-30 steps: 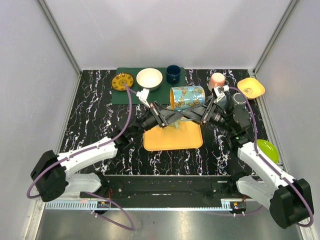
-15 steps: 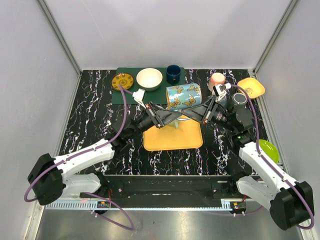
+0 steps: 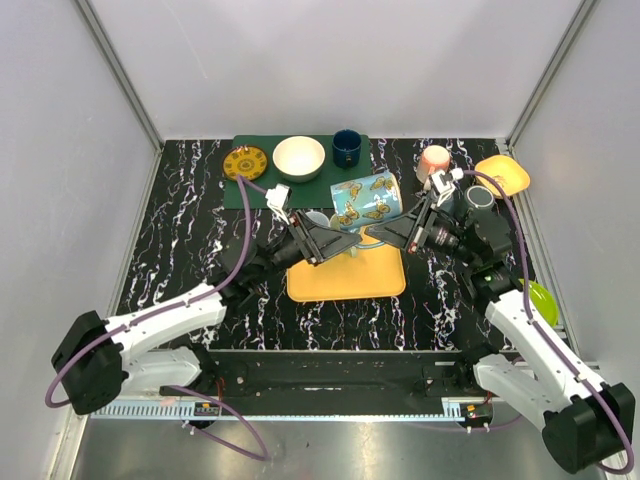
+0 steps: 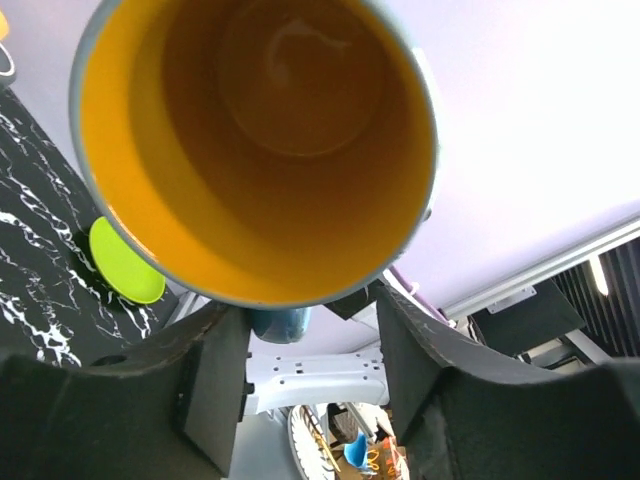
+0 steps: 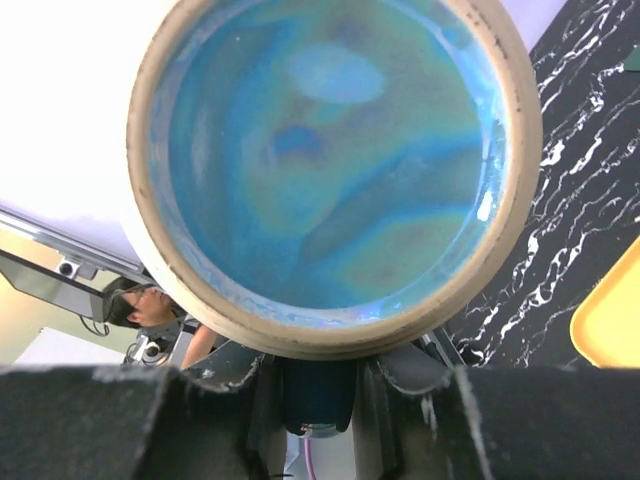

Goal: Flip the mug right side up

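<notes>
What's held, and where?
Butterfly mug, sideways: right end effector clamps its handle from the base end; left end effector at the mouth end, grip unclear.

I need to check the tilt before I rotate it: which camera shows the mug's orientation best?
Top external: the mug shows side-on and tilted, with its butterfly pattern visible. The left wrist view looks straight into its yellow inside, and the right wrist view sees only its blue base, so neither shows the tilt.
</notes>
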You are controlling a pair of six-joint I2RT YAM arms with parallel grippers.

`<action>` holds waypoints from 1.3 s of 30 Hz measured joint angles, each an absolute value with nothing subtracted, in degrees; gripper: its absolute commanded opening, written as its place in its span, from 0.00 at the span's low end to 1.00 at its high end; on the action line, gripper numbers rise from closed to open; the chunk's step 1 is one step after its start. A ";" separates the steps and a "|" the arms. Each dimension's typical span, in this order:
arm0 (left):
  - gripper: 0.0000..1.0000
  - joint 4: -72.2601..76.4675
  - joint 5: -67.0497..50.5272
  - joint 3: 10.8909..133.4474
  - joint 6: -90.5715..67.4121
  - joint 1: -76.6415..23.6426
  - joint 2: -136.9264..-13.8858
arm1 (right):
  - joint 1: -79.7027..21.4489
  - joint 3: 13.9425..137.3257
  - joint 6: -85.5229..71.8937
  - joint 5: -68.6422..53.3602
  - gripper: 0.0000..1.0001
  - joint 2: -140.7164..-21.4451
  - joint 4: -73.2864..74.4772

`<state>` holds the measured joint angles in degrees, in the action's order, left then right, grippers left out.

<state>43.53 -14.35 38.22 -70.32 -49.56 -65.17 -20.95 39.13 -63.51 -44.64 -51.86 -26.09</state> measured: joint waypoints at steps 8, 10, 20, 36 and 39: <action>0.63 44.82 -16.08 36.80 -70.57 -48.05 -62.67 | -21.02 42.04 -59.77 -43.94 0.00 -50.48 -18.39; 0.64 44.93 -16.10 35.79 -70.57 -47.07 -61.39 | -21.06 44.36 -57.19 -42.39 0.00 -50.28 -13.61; 0.67 38.63 -13.32 26.50 -67.61 -42.22 -45.01 | -20.14 54.54 -45.54 -30.63 0.00 -53.43 1.78; 0.67 17.91 -6.17 21.28 -59.70 -41.76 -31.00 | -19.70 72.82 -27.20 3.55 0.00 -81.78 20.93; 0.67 12.58 -4.32 21.26 -57.89 -41.76 -29.26 | -19.70 76.99 -25.17 7.68 0.00 -91.39 21.15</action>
<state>12.58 -4.32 21.26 -57.89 -41.76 -29.26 -19.70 76.99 -25.17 7.68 -91.39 21.15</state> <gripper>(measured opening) 0.668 0.306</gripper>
